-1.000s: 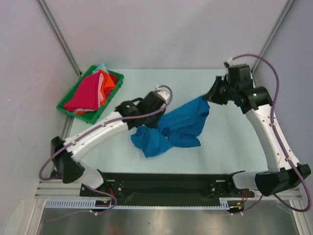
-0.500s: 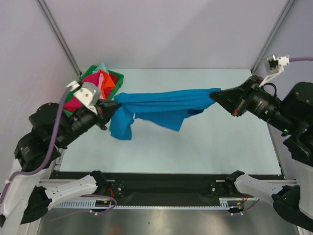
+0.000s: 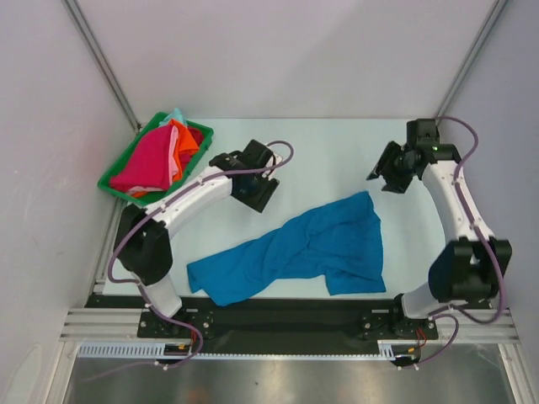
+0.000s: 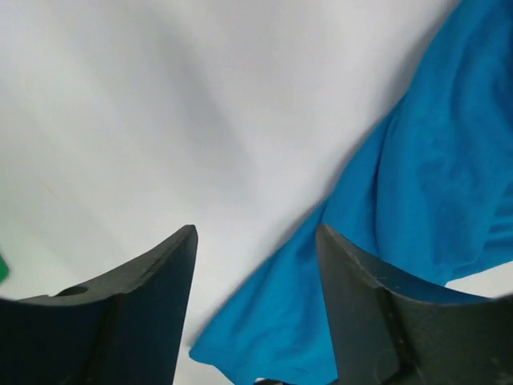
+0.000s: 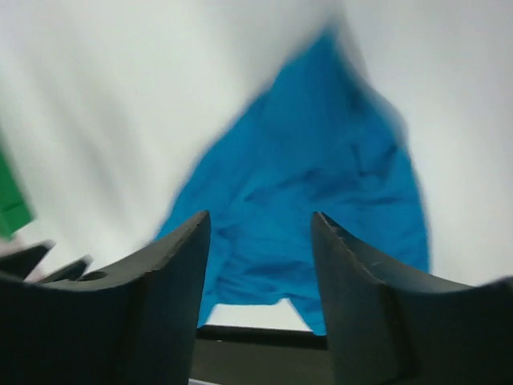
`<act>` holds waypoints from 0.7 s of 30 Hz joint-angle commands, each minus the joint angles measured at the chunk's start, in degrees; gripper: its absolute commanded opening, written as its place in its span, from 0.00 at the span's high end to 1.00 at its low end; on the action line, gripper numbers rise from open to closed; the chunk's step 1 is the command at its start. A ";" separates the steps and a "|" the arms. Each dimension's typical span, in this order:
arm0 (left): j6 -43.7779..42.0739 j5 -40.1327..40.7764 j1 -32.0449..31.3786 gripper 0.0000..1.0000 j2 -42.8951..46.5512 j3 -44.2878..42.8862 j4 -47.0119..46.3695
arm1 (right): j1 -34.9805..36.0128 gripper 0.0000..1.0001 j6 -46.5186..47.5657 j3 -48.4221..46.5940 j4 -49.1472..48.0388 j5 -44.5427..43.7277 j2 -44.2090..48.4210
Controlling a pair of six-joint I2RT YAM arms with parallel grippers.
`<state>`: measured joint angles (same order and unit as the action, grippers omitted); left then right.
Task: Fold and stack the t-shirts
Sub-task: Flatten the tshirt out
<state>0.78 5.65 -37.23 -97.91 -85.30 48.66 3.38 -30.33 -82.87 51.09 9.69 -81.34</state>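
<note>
The blue t-shirt (image 3: pixel 312 252) lies rumpled and flat on the worktop (image 3: pixel 337 151), near its front edge. Beyond it the left tool (image 4: pixel 255 233) and right tool (image 5: pixel 260 216) both stand spread, gripping nothing. At the far left, a heap of t-shirts (image 3: pixel 150 160), magenta uppermost, fills the green tray (image 3: pixel 112 182).

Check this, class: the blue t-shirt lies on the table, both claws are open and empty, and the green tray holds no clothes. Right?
No. The top view shows the green tray holding a pile of t-shirts, magenta and orange. The rest stands: the blue t-shirt lies on the table; the left claw and right claw are open and empty.
</note>
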 commanded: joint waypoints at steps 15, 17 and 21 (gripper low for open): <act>17.05 -16.62 -11.81 0.51 13.81 26.94 -12.18 | 1.47 0.45 -1.58 34.34 -9.25 13.50 7.69; 17.16 -17.43 -12.07 0.48 11.70 26.85 -13.94 | 0.93 0.47 -0.79 35.14 -9.69 13.51 6.29; 16.37 -15.67 -12.86 0.43 4.59 24.40 -14.74 | 0.49 0.46 0.70 35.67 -9.96 12.45 3.13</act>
<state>16.25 -9.30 -49.56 -90.37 -58.19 37.54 4.21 -29.98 -46.59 45.21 20.99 -76.93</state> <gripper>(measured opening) 0.569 0.541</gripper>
